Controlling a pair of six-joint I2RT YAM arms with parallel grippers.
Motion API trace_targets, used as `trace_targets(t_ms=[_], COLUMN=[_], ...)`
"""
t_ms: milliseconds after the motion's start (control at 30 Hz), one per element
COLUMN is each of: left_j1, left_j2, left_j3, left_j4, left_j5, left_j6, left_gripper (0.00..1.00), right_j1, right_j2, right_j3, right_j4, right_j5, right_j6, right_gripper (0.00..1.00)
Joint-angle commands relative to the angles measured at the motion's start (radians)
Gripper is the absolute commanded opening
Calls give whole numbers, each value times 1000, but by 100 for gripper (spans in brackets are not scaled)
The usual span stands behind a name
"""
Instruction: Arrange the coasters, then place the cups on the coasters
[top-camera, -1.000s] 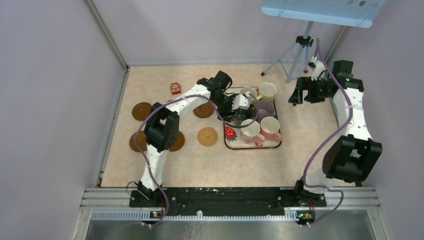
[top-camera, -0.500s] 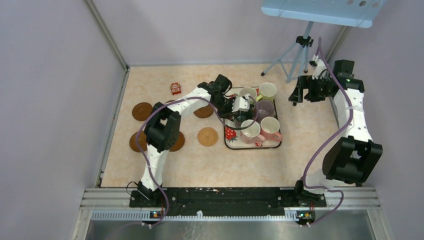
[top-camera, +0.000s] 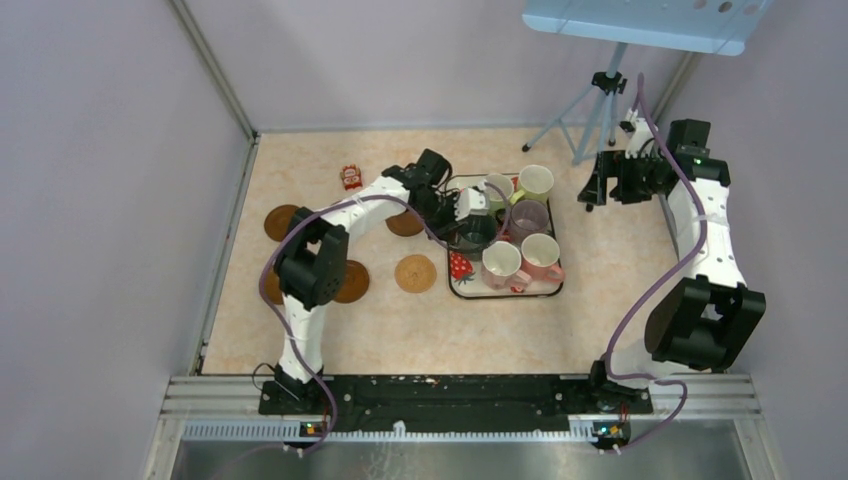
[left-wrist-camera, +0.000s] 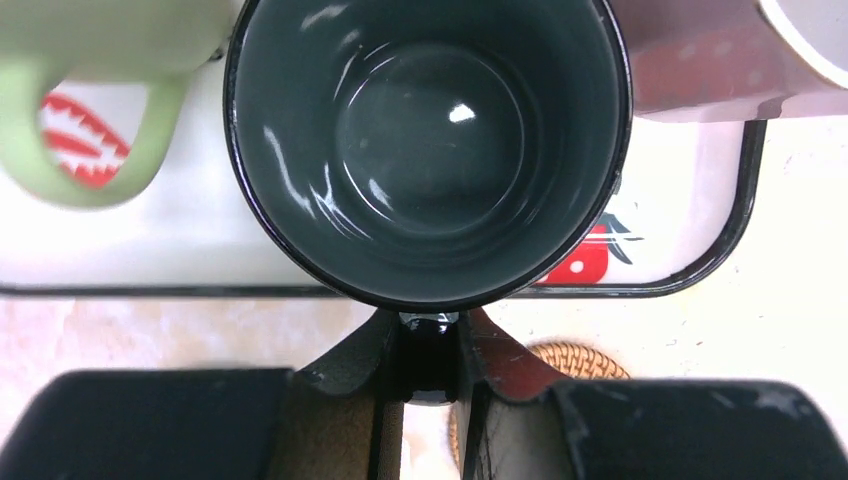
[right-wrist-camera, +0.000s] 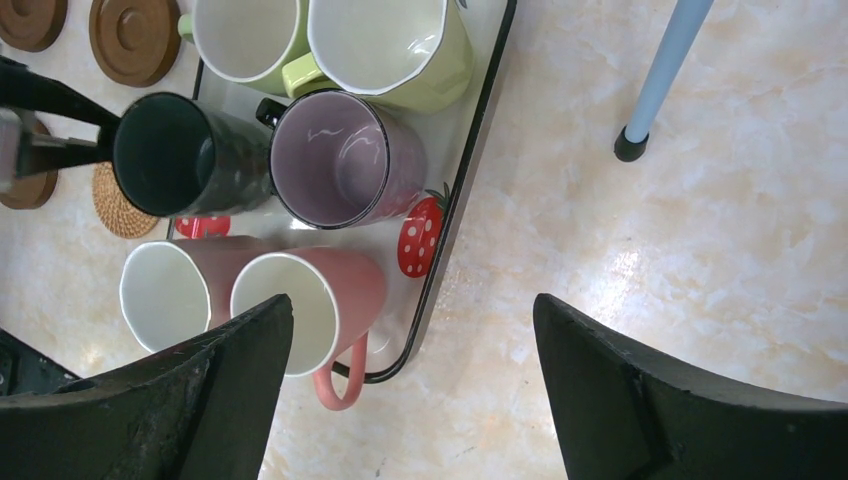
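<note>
My left gripper (top-camera: 463, 210) (left-wrist-camera: 430, 345) is shut on the handle of the dark green cup (top-camera: 476, 232) (left-wrist-camera: 428, 150) (right-wrist-camera: 175, 155) at the left edge of the strawberry-print tray (top-camera: 508, 292). On the tray stand the purple cup (top-camera: 528, 217), two yellow-green cups (top-camera: 535, 182) (top-camera: 497, 188) and two pink cups (top-camera: 542, 255). Dark brown coasters (top-camera: 283, 222) (top-camera: 352, 283) (top-camera: 405, 224) and a tan woven coaster (top-camera: 415, 272) lie left of the tray. My right gripper (top-camera: 592, 190) (right-wrist-camera: 412, 302) hangs open and empty to the right of the tray.
A small red packet (top-camera: 351, 177) lies at the back left. A tripod (top-camera: 600, 110) stands behind the right arm, one foot (right-wrist-camera: 628, 150) near the tray. Walls close in the left and right sides.
The left gripper has shut on the dark green cup's handle and drawn back to the left with the cup. The right arm has stayed still.
</note>
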Motion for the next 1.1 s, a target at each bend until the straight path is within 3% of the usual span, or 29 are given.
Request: trace_targets(t_ms=[0,200,467,633,1067], left_j1=[62,149,284,309,333], left_j2=[-162,-320,-358,-397,-408], left_j3=[-18,-145,-206,-327,-451], left_j4=[98,230,295,435,559], left_j5=[84,9,-114,-172,-178], left_j6=[-147,-248,-324,-360,-415], left_gripper=[0,0,0,0,0], right_j1=[-8,-8,-9,-9,-8], right_j2=[-43,-37,-43,-40,-44], right_j3=[3,6,-15,-2,0], right_j4=[19,35,57,51,35], right_j5=[1,4,-1,-2,-4], right_j6=[-1,17,44,40,27], right_gripper=[88,89,91,91,91])
